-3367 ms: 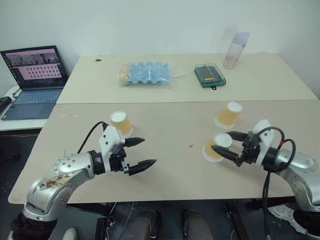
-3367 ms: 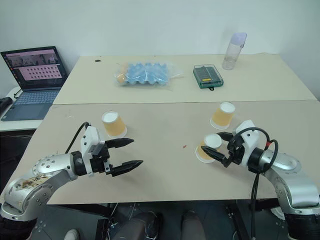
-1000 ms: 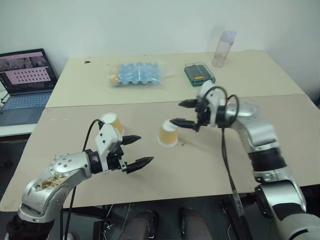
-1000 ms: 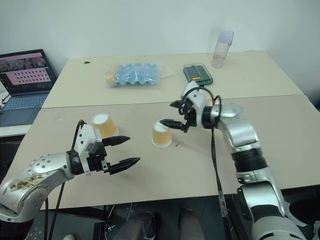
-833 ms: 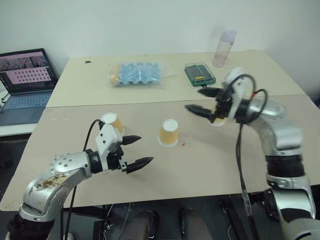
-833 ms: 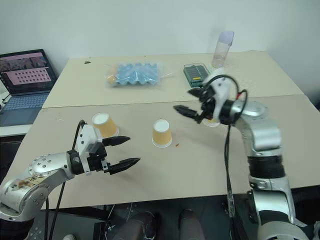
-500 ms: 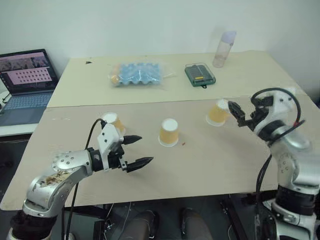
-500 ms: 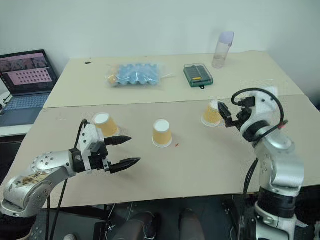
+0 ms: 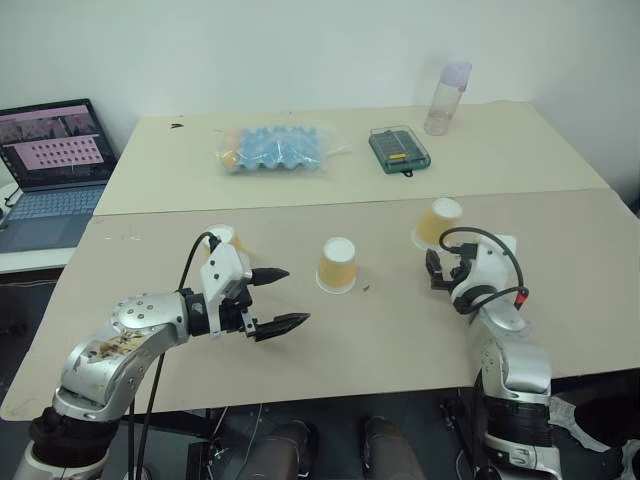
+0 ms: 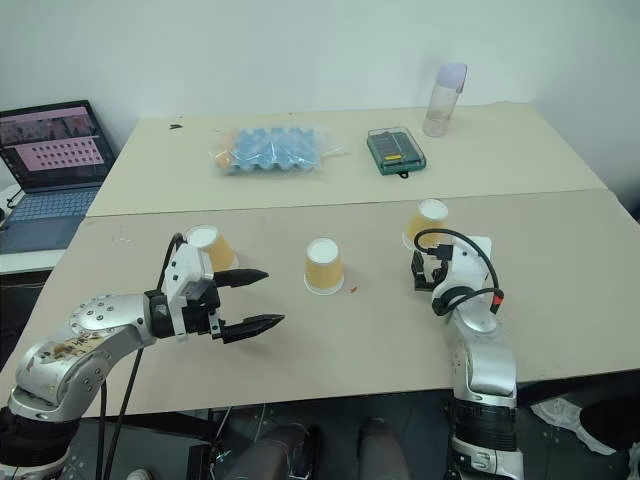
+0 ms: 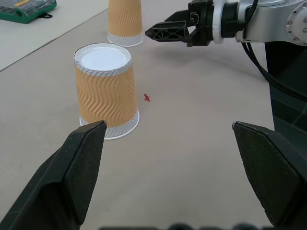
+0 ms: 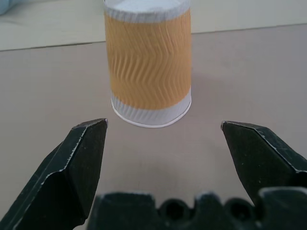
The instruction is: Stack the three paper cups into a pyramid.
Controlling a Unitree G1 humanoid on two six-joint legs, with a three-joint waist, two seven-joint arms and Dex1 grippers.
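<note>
A: What has moved?

B: The right gripper (image 12: pixel 163 143) has swung away from the middle paper cup (image 9: pixel 337 265) and dropped low, just short of the right paper cup (image 9: pixel 438 222). Its jaws gape wide, holding nothing.

A: And the left gripper (image 9: pixel 280 298)?

B: Left of the middle cup, jaws fully spread, empty. The left paper cup (image 10: pixel 210 248) stands just beyond it. All three sit upside down on the table (image 9: pixel 400 330), well apart, unstacked.
</note>
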